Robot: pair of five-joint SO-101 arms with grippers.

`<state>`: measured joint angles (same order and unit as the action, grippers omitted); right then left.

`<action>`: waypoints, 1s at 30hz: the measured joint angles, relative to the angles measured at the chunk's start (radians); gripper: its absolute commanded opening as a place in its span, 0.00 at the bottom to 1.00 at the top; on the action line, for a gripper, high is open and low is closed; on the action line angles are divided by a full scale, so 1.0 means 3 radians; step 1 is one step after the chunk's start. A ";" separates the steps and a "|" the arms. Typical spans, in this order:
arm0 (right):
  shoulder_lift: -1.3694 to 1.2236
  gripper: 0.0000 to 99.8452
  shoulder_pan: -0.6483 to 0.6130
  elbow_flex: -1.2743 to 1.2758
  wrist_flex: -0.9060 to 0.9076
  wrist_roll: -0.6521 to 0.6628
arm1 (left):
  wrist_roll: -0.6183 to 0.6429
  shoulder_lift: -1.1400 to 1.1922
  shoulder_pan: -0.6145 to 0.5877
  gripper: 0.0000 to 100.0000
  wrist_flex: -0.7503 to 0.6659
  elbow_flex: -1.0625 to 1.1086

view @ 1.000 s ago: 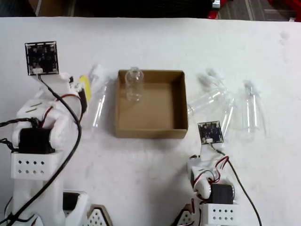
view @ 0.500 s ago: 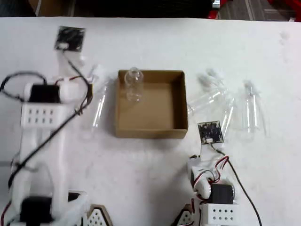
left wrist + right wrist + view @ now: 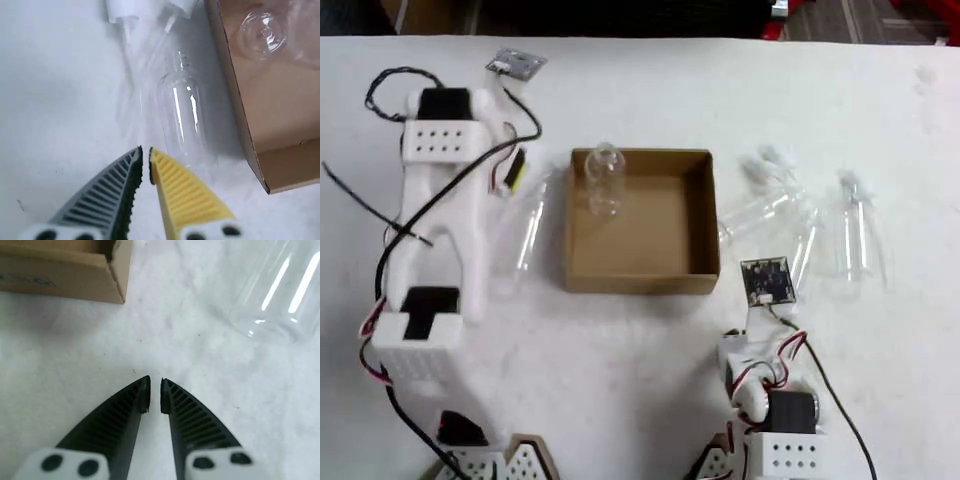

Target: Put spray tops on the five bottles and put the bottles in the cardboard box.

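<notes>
Table [image 3: 620,380], bottle [image 3: 531,228] along box [image 3: 640,281], neck toward far edge; left gripper [image 3: 146,156], right gripper [image 3: 155,391] closed

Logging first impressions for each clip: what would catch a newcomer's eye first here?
The cardboard box sits in the middle of the table with one upright bottle in its far left corner. The left arm stretches along the table's left side, the left gripper shut and empty close to a lying bottle beside the box. More clear bottles lie right of the box.
</notes>
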<state>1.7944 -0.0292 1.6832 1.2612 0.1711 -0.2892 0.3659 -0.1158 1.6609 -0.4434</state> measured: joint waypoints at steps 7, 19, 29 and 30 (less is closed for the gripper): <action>0.0000 0.02 0.0000 0.0000 0.0000 0.0000 | 0.0005 0.0113 0.0133 0.03 0.0082 -0.0133; 0.0000 0.02 0.0000 0.0000 0.0000 0.0000 | 0.0322 0.0143 0.0164 0.16 -0.0378 -0.0133; 0.0000 0.02 0.0000 0.0000 0.0000 0.0000 | 0.0706 0.0834 0.0164 0.18 -0.0803 -0.0153; 0.0000 0.02 0.0000 0.0000 0.0000 0.0000 | 0.0716 0.0875 0.0164 0.18 -0.0844 -0.0153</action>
<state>1.7944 -0.0292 1.6832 1.2612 0.1711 -0.0744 0.6283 -0.0667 1.4078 -0.4895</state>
